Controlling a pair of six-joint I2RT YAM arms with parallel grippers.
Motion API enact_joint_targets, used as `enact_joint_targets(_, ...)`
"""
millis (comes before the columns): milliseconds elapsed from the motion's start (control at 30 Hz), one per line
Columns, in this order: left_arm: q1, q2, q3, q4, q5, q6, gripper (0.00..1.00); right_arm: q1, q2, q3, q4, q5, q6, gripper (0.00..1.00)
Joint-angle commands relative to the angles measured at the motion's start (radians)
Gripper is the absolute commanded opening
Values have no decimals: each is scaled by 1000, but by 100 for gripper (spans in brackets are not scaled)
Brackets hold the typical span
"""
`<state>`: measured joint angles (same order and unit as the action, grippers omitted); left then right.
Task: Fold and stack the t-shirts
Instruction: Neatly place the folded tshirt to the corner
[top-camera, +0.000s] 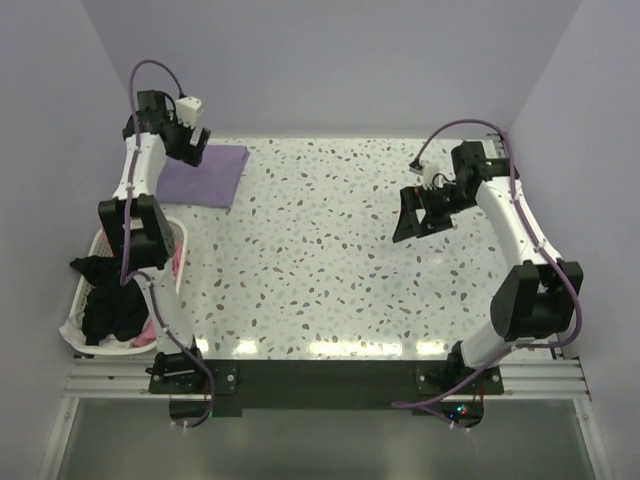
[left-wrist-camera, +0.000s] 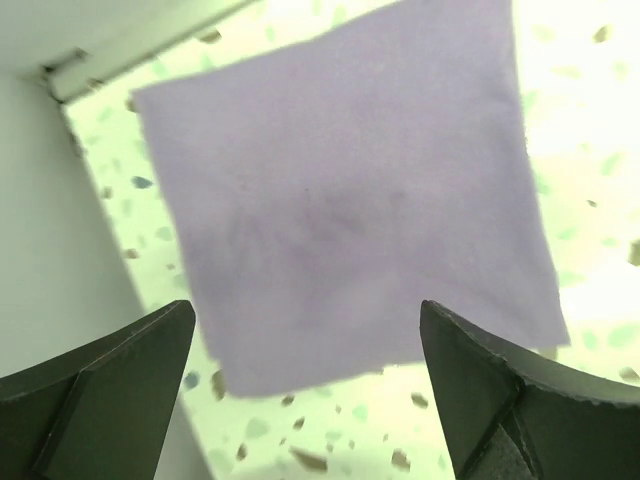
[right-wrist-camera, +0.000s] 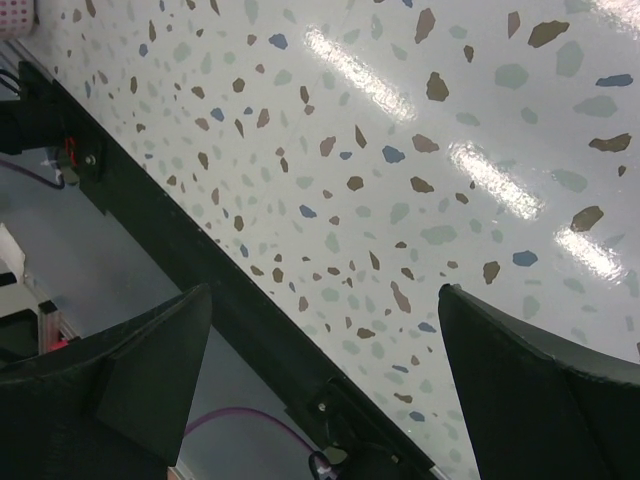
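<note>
Flat at 10 o'clock on the table (top-camera: 330, 250): folded lilac t-shirt (top-camera: 205, 172), nearly square, long side running 9 to 3 o'clock. Just above it, left gripper (top-camera: 193, 148), fingers wide apart. At 3 o'clock, right gripper (top-camera: 422, 215), fingers apart, holding nothing.

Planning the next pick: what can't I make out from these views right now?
Top view: the left arm crosses the basket, and the black and pink clothes are heaped, so the count is unclear.
Top view: the left gripper covers the far-left corner of the lilac t-shirt.
Left wrist view: too blurred to show its fold layers.
Right wrist view: only table beyond the right gripper; no shirts.
</note>
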<state>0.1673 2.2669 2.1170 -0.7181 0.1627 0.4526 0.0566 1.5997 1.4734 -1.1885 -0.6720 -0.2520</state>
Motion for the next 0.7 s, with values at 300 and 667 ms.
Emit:
enact_joint_targets(300,12,-250,-354,-70,118,83,100,-6,-80,-65,33,-51,10,99)
enact_joint_targets(667,12,-201,-479,-31,107,21,93,-5,-84,-120,69,-51,26,99)
